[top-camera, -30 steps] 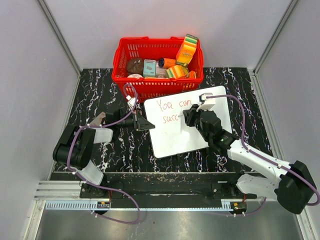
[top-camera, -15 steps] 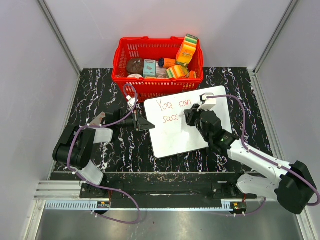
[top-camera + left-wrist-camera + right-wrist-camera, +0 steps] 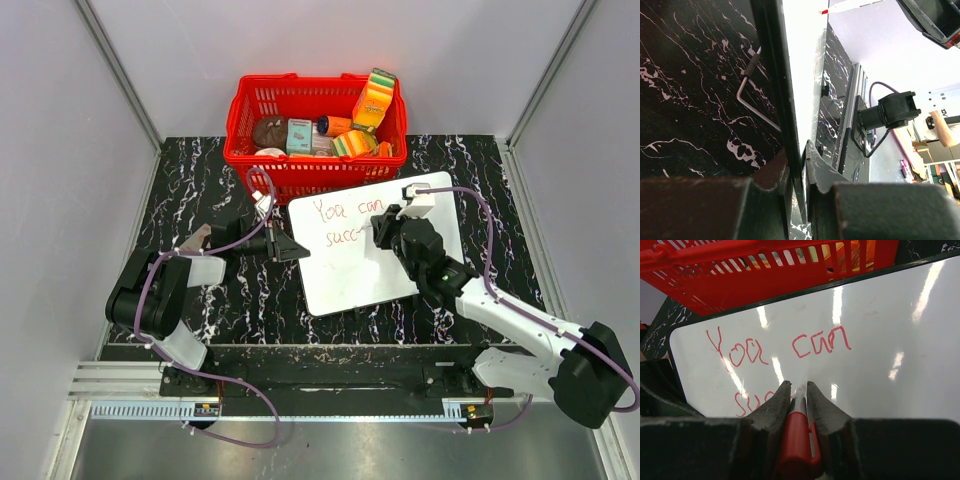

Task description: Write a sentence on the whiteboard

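Observation:
The whiteboard (image 3: 345, 270) lies tilted on the black marble table, its left edge pinched by my left gripper (image 3: 290, 247), which is shut on it; the wrist view shows the board's thin edge (image 3: 792, 110) between the jaws. Red lettering (image 3: 340, 215) reads "You can" and below it "succ". My right gripper (image 3: 385, 232) is shut on a red marker (image 3: 799, 440), tip on the board just right of "succ" (image 3: 752, 402). The board also fills the right wrist view (image 3: 880, 365).
A red basket (image 3: 300, 165) with several packaged items stands just behind the board's far edge. A bent metal leg of the board's stand is behind the board's left side. Grey walls enclose the table on three sides.
My right gripper with the marker has shifted slightly right and away along the second line. The left arm and the board have not moved.

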Robot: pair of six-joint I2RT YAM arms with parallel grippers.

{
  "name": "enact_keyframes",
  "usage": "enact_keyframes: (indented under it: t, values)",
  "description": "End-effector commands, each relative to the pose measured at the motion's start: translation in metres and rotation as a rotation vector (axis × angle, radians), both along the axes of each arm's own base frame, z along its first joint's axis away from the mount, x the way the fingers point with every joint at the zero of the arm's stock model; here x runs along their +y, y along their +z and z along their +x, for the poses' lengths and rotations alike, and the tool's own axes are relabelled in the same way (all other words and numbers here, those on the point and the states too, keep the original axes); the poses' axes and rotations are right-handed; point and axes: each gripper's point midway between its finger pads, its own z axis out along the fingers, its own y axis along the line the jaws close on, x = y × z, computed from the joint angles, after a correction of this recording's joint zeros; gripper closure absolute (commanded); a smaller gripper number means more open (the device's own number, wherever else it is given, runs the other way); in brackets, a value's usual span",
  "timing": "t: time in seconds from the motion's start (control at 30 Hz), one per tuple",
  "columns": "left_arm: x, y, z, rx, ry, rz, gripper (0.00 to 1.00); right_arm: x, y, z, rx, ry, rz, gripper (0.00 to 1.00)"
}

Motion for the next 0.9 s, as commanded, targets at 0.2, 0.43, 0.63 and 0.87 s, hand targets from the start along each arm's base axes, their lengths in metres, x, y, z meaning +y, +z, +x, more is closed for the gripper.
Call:
enact_keyframes:
  t: [0.2, 0.43, 0.63, 0.87]
  values:
    - [-0.006, 0.005, 0.005, -0.135, -0.026, 0.007, 1.00, 0.016, 0.018, 0.006, -0.027, 0.054, 0.048, 1.00]
    - [-0.006, 0.006, 0.005, -0.135, -0.026, 0.007, 1.00, 0.016, -0.001, -0.001, 0.030, 0.069, 0.038, 1.00]
    - [-0.006, 0.005, 0.004, -0.133, -0.027, 0.007, 1.00, 0.007, -0.017, -0.013, 0.071, 0.064, 0.035, 1.00]
    - [-0.006, 0.005, 0.005, -0.134, -0.025, 0.008, 1.00, -0.005, -0.024, -0.016, 0.077, 0.024, 0.010, 1.00]
